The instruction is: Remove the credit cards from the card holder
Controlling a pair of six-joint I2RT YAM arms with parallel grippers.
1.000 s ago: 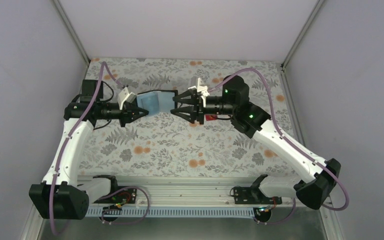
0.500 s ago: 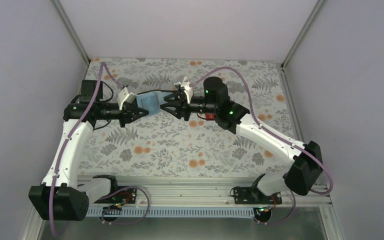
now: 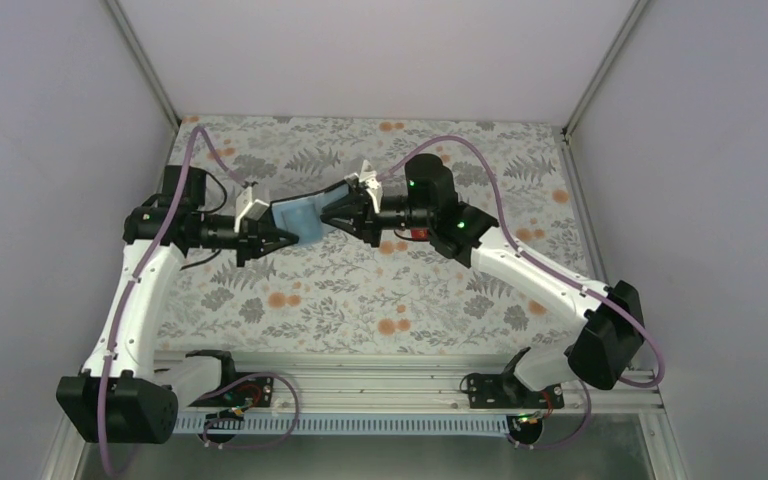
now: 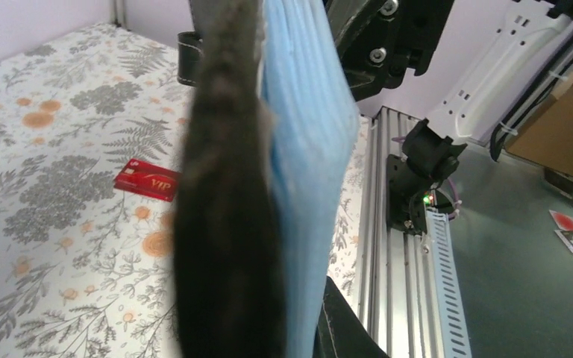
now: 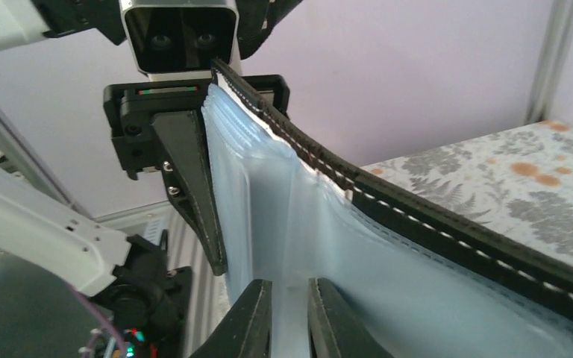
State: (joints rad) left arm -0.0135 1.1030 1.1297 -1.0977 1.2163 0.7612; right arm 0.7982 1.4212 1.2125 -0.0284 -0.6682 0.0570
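The card holder (image 3: 300, 215) hangs open in the air between both grippers, light blue inside with a dark stitched edge. My left gripper (image 3: 282, 238) is shut on its left part; in the left wrist view the holder (image 4: 306, 149) fills the middle and hides most of the gripper (image 4: 298, 328). My right gripper (image 3: 326, 212) is nearly closed on a light blue inner leaf of the holder (image 5: 388, 253), which sits between its fingers (image 5: 250, 321). A red card (image 4: 147, 180) lies flat on the table, partly under the right arm (image 3: 418, 235). The blue and teal-green cards are not on the table.
The floral table cover (image 3: 360, 290) is bounded by grey walls at the back and sides. A metal rail (image 3: 360, 375) with both arm bases runs along the near edge. The left gripper's black finger (image 5: 194, 179) shows close to the right wrist camera.
My right gripper has moved left onto the card holder and gone from half open to nearly closed on it. My left gripper has shifted slightly nearer with the holder.
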